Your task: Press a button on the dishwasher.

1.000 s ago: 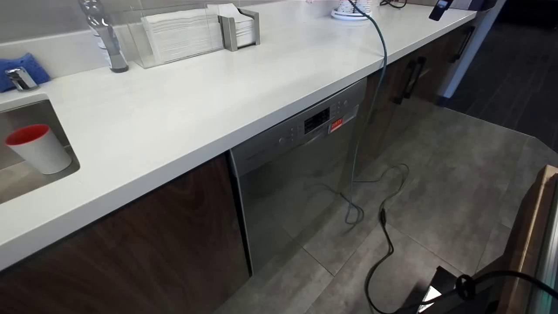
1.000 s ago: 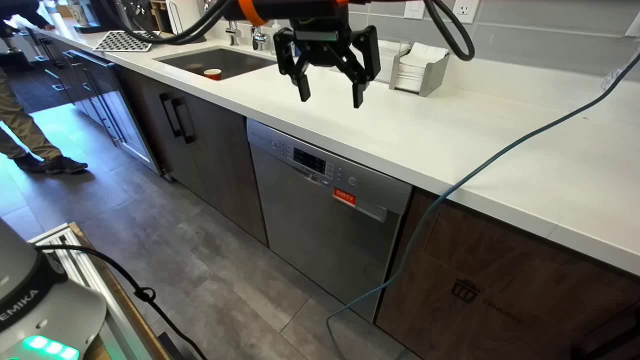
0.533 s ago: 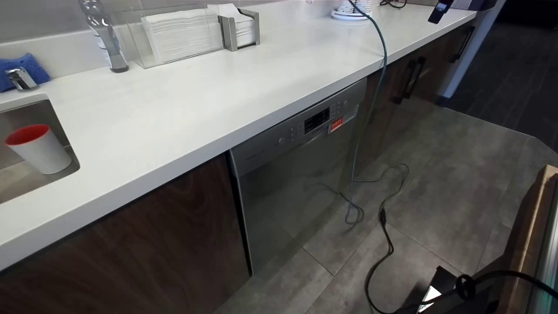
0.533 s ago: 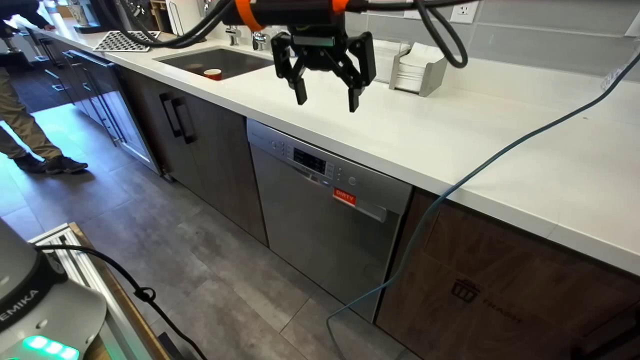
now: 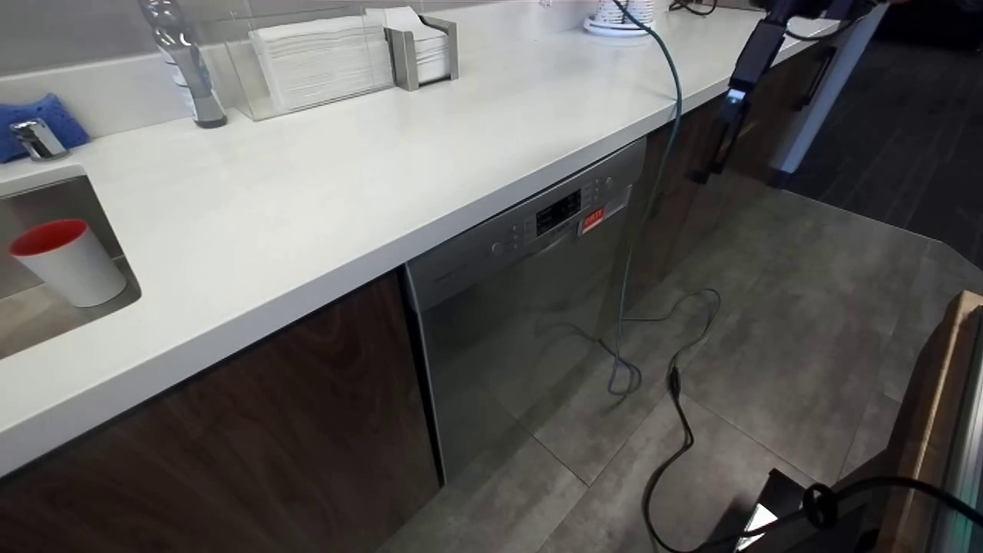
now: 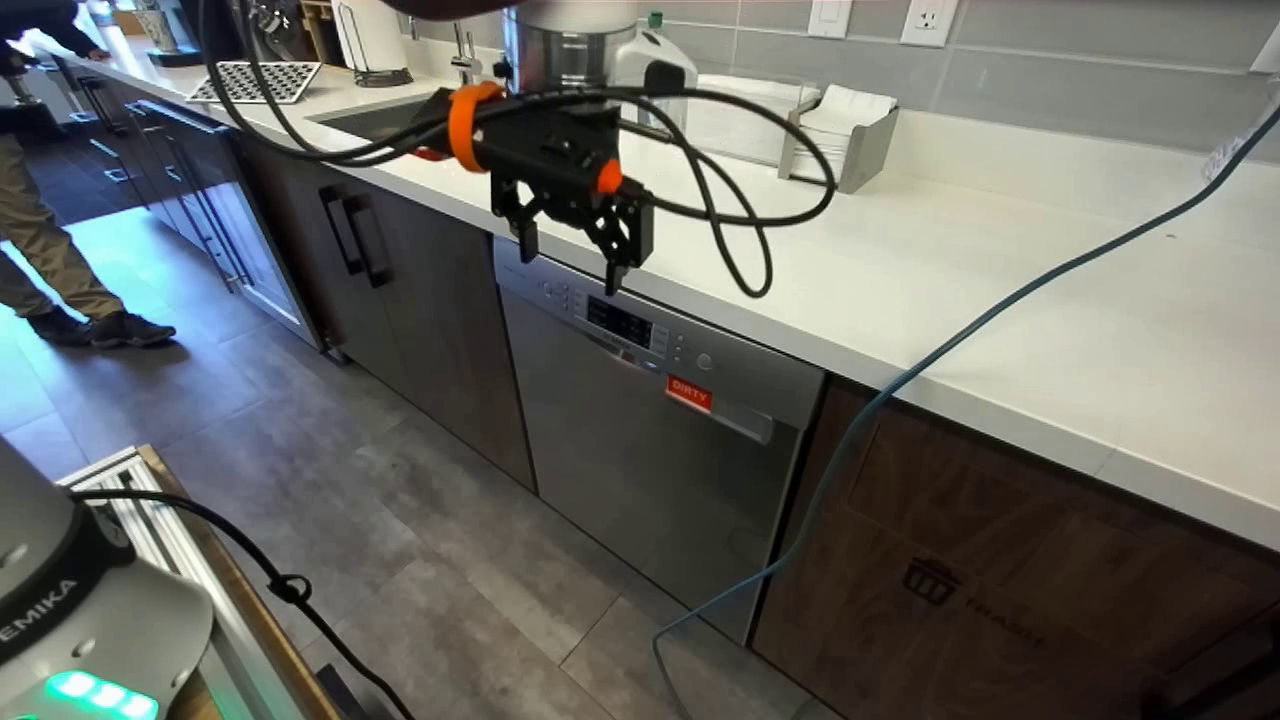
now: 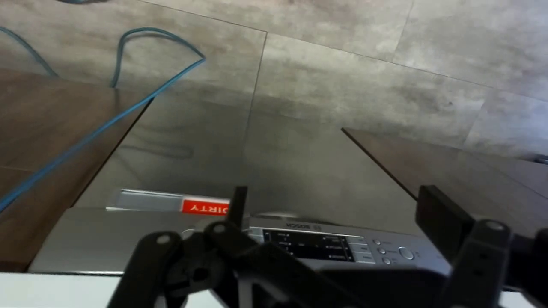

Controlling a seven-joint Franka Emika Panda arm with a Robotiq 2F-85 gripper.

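Observation:
The dishwasher has a wide grey metal front, visible in both exterior views (image 5: 491,353) (image 6: 650,450) and upside down in the wrist view (image 7: 299,171). Its top control strip holds a dark display (image 6: 619,321), which also shows in the wrist view (image 7: 308,245). A larger round button (image 7: 406,253) and several small buttons (image 7: 381,251) lie beside the display. My gripper (image 6: 570,266) is open and empty, fingers pointing down, near the counter's front edge above the strip's left part. In the wrist view the fingers (image 7: 334,190) spread on either side of the display. Whether they touch the panel cannot be told.
The white counter (image 6: 950,260) overhangs the dishwasher. A red DIRTY label (image 6: 689,393) sits on the front. A blue cable (image 6: 850,430) hangs over the counter edge at the right. Napkin holders (image 6: 850,140) stand at the back. A cup (image 5: 73,261) is in the sink.
The arm has tilted and my gripper has moved down and away from the wall, from above the counter to its front edge near the dishwasher panel. The fingers stay open.

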